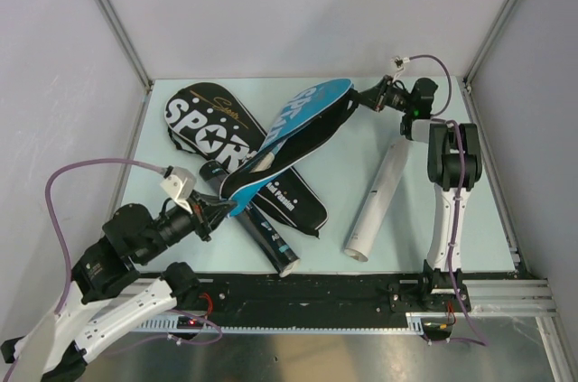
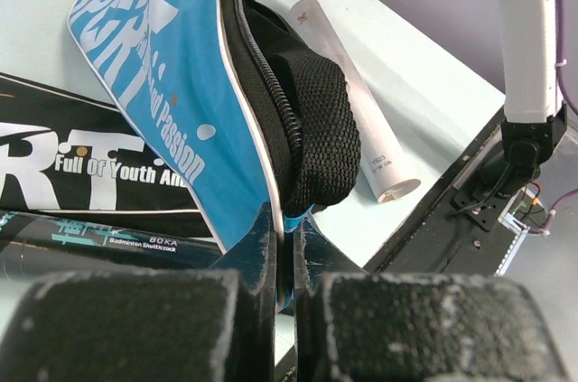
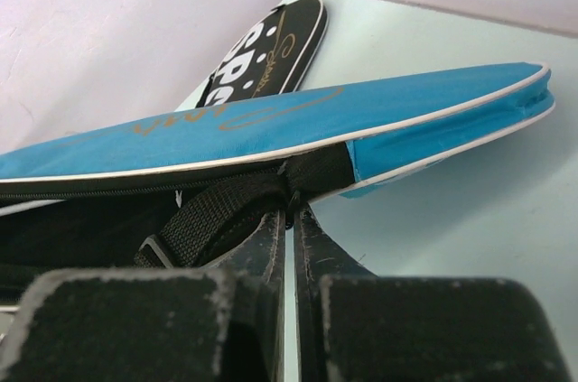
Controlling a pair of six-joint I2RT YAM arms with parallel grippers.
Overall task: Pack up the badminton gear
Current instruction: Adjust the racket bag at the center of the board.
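Observation:
A blue "SPORT" racket cover (image 1: pixel 298 129) hangs slanted above the table, held at both ends. My left gripper (image 1: pixel 219 208) is shut on its narrow lower end, the blue edge (image 2: pixel 163 84) pinched between the jaws (image 2: pixel 289 237). My right gripper (image 1: pixel 358 100) is shut on the wide far end, where it nips the zipper by the black strap (image 3: pixel 291 210) under the blue panel (image 3: pixel 271 125). Beneath lies a black "SPORT" cover (image 1: pixel 203 125) flat on the table. A black shuttlecock tube (image 1: pixel 266 236) and a white tube (image 1: pixel 379 197) lie near the front. A racket's pale handle shows inside the open blue cover; no shuttlecock shows.
Pale walls and slanted metal posts (image 1: pixel 108 16) close in the green table (image 1: pixel 479 210) on three sides. A black rail (image 1: pixel 361 292) with the arm bases runs along the near edge. The right arm's white link (image 2: pixel 528 39) stands just right of the white tube (image 2: pixel 357 111).

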